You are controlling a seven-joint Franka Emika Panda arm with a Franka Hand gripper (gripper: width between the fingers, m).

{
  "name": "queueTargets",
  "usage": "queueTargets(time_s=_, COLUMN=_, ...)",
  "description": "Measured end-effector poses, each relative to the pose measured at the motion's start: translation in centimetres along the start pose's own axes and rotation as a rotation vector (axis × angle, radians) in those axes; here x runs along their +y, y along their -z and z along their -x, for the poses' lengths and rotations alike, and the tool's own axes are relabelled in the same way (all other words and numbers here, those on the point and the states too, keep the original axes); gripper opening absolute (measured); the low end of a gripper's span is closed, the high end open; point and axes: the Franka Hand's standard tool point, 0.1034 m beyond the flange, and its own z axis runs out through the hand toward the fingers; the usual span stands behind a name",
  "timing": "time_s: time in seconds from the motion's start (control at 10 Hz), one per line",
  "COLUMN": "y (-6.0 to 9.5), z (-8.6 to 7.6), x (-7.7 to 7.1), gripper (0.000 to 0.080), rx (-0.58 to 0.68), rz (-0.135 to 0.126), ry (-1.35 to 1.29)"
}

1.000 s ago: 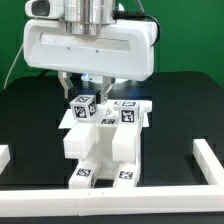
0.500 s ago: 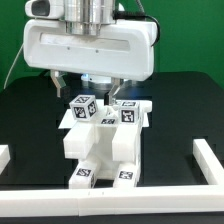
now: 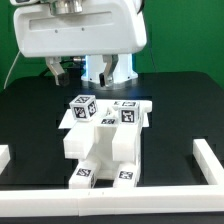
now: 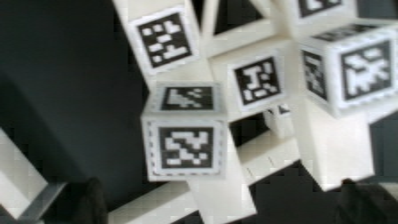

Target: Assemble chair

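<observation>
chair [image 3: 103,143] is sitting on the black desk [image 3: 170,100] between the white border rails [image 3: 207,160], built up and standing free. claw [image 3: 62,70] hangs above it, jaws wide apart, gripping nothing, probably so the parts stay undisturbed.

A black table [image 3: 30,120] fills the middle of the exterior view, its surface dark and matte. White border rails edge it — one [image 3: 206,165] runs along the exterior view's right, another [image 3: 110,208] lies across the front, and a short end [image 3: 4,154] shows at the exterior view's left. Behind everything stands a green backdrop [image 3: 185,35] — plain and evenly lit.
</observation>
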Motion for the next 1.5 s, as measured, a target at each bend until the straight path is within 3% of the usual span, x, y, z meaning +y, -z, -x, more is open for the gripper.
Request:
queueTargets(time_s=0.2, y=-0.7, z=-0.4, x=0.1, gripper=0.0649, rx=0.069, rz=0.008, ry=0.003)
queueTargets(time_s=0.4, y=-2.4, z=1.3, x=1.0, gripper=0.0649, rx=0.034, rz=0.034, ry=0.012)
queueTargets(time_s=0.6, y=-2.6, z=1.9, x=1.3, gripper=0.0649, rx=-0.002, rz=0.039, ry=0.011)
queueTargets(time_s=0.9, y=-4.0, z=2.0, x=1.7, gripper=0.0649, rx=-0.009, rz=0.069, ry=-0.003)
queueTargets(time_s=1.1, y=-3.9, z=2.0, x=1.7, gripper=0.0623, rx=-0.009, rz=0.069, ry=-0.004)
queueTargets(time_s=1.3, y=-4.0, z=2.0, x=1.8, gripper=0.0285, rx=-0.009, rz=0.069, ry=-0.004)
queueTargets(time_s=1.5, y=-4.0, z=2.0, x=1.8, gripper=0.0287, rx=-0.009, rz=0.070, ry=-0.005)
